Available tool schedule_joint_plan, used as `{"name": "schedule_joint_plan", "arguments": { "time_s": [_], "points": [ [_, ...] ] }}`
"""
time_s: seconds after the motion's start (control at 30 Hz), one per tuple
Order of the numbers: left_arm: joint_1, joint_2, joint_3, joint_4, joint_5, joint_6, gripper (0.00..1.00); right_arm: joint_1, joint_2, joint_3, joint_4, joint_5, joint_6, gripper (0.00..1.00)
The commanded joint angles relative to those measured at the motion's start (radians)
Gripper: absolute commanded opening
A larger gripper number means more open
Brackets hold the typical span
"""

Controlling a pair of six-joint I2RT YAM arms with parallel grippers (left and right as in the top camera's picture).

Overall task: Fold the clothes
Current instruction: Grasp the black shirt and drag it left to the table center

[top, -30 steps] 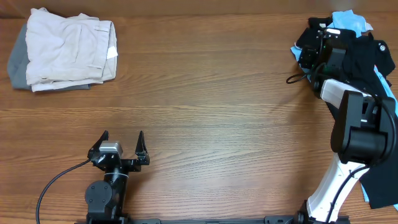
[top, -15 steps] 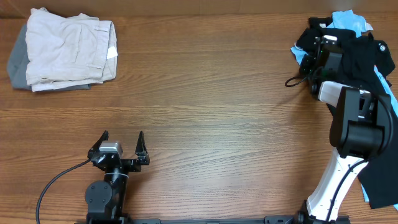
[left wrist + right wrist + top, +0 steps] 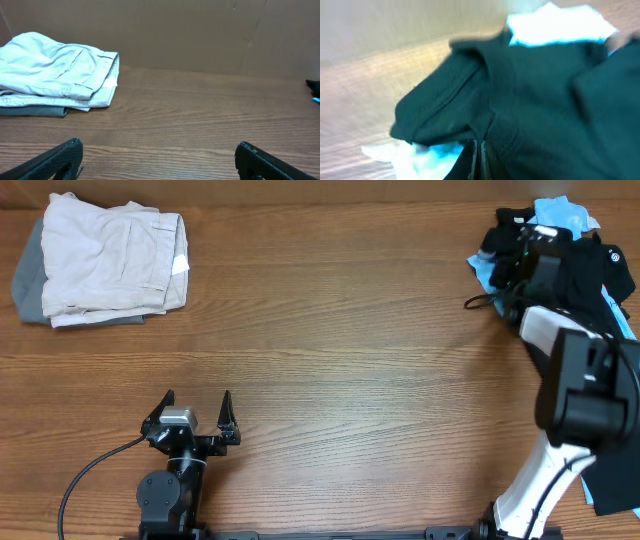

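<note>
Item one: a brown wood-grain tabletop [image 3: 350, 350], which carries everything we list.

Item two: a white and black robot arm [image 3: 580, 390] on the right side, reaching to the far right corner.

Item three: a crumpled black shirt of soft fabric [image 3: 600, 272], heaped at that far right corner and partly under the arm.

Item four: a folded cream cloth garment [image 3: 110, 265] at the far left corner, lying on a folded grey cloth piece [image 3: 25, 280].

Item five: a light blue polo [image 3: 560, 212], showing from beneath the black shirt at the heap's far edge.

Item six: the left tool [image 3: 197, 396], high over the near left of the tabletop, fingers spread wide and holding nothing.

Item seven: the right tool [image 3: 476, 157], fingers pressed together. In the blurred wrist view we see them pinching a fold of the black shirt.
</note>
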Motion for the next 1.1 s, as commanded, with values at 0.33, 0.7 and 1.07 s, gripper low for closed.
{"name": "schedule_joint_plan", "arguments": {
  "time_s": [0.33, 0.7, 1.07],
  "points": [
    [0.005, -0.011, -0.006, 0.003, -0.006, 0.015, 1.0, 0.114, -0.351, 0.019, -0.24, -0.072, 0.06, 0.04],
    [0.005, -0.011, -0.006, 0.003, -0.006, 0.015, 1.0, 0.301, -0.616, 0.019, -0.467, -0.07, 0.242, 0.04],
    [0.005, -0.011, -0.006, 0.003, -0.006, 0.015, 1.0, 0.7, -0.559, -0.023, -0.603, -0.19, 0.486, 0.04]
  ]
}}
